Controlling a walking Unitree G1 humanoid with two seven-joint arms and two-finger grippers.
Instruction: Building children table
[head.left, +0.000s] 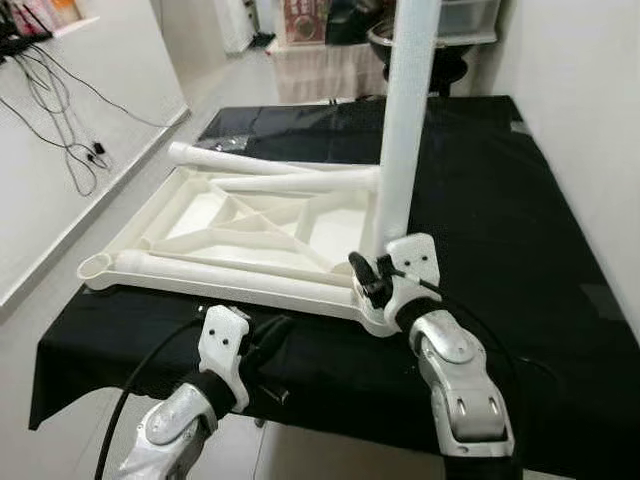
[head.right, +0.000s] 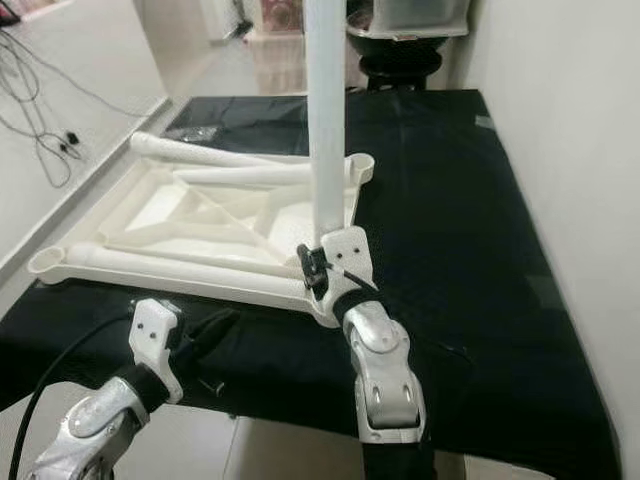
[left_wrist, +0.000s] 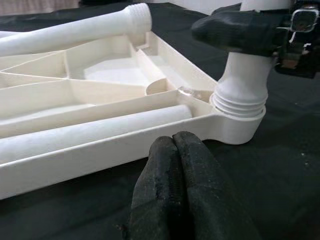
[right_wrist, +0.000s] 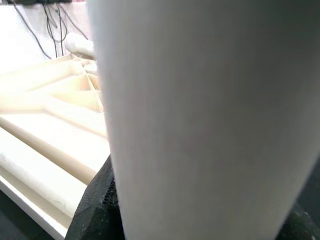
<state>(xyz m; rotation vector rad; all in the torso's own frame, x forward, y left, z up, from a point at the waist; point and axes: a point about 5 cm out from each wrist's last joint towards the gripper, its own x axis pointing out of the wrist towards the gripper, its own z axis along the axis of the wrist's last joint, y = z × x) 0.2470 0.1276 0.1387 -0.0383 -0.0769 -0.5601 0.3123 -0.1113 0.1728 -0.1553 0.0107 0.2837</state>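
Silver jointed arms carry white wrist brackets, black cables, and black-fingered end effectors: left end effector (head.left: 268, 340), right end effector (head.left: 372, 278).

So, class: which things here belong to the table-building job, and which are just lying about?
Job: upturned white tabletop; upright leg held by right gripper; loose legs lying in it; left gripper.
Lying about: cables; black cloth.

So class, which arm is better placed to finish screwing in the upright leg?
Right. The right gripper already clamps the upright leg just above its corner socket, while the left gripper moves shut over the black cloth beside the tabletop.
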